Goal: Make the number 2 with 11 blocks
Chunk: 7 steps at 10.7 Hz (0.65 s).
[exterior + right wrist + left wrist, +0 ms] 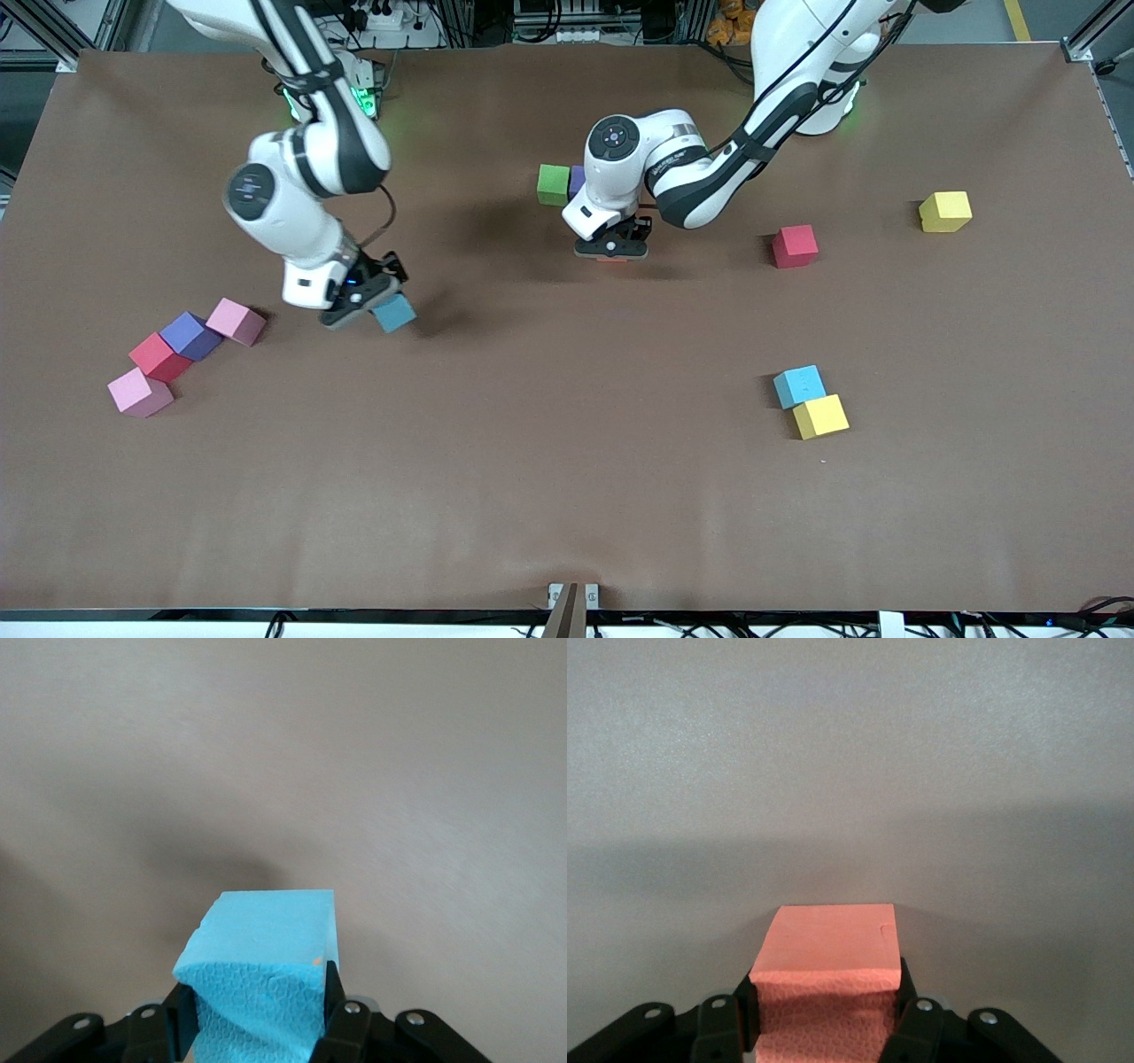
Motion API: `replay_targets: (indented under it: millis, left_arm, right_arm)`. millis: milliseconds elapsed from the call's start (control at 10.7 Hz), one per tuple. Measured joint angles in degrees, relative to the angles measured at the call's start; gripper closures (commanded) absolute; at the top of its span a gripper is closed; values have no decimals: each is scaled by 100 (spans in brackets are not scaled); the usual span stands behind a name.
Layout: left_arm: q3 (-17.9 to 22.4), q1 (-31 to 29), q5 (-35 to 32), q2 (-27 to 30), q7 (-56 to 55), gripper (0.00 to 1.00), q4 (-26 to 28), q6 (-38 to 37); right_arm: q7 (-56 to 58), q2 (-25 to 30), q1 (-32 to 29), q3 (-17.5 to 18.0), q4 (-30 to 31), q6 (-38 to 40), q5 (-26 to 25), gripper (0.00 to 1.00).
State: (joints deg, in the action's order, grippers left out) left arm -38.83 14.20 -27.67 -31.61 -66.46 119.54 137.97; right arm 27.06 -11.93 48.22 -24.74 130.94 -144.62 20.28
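Left tool (611,249): clamped an orange block (828,979) above the worktop (567,496).
Right tool (372,304): gripped a light blue block (394,313).

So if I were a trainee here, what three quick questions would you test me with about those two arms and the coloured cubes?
1. True or false: both grippers are holding a block.
2. Which block does the right gripper hold? A green, B light blue, C yellow.
3. Fill in: the four-block cluster toward the right arm's end of the table holds two pink blocks, one red block and one ____ block.

Key
1. True. The left gripper is shut on an orange block; the right is shut on a light blue block.
2. B.
3. Purple: purple block sits between a pink block and a red block, with another pink block nearest the front camera.
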Motion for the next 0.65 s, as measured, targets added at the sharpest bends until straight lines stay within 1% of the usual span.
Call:
replay_targets:
  millis: [94, 187, 281, 468, 655]
  left_arm:
    - [-3, -4, 0, 1, 0, 83, 6, 2]
    - [-6, -6, 0, 2, 0, 43, 10, 3]
    - [-8, -10, 0, 2, 0, 0, 13, 4]
    - [-9, -13, 0, 0, 0, 0, 28, 4]
    - [-9, -23, 0, -6, -14, 0, 85, 4]
  right_arm:
    - [18, -150, 225, 7, -106, 0, 3, 65]
    - [112, -283, 461, 14, -188, -1, 1, 65]
    - [380, -416, 692, 20, -269, -2, -2, 66]
    - [1180, -620, 900, 24, -400, -6, 2, 66]
    - [1934, -741, 898, 6, -499, 4, 2, 66]
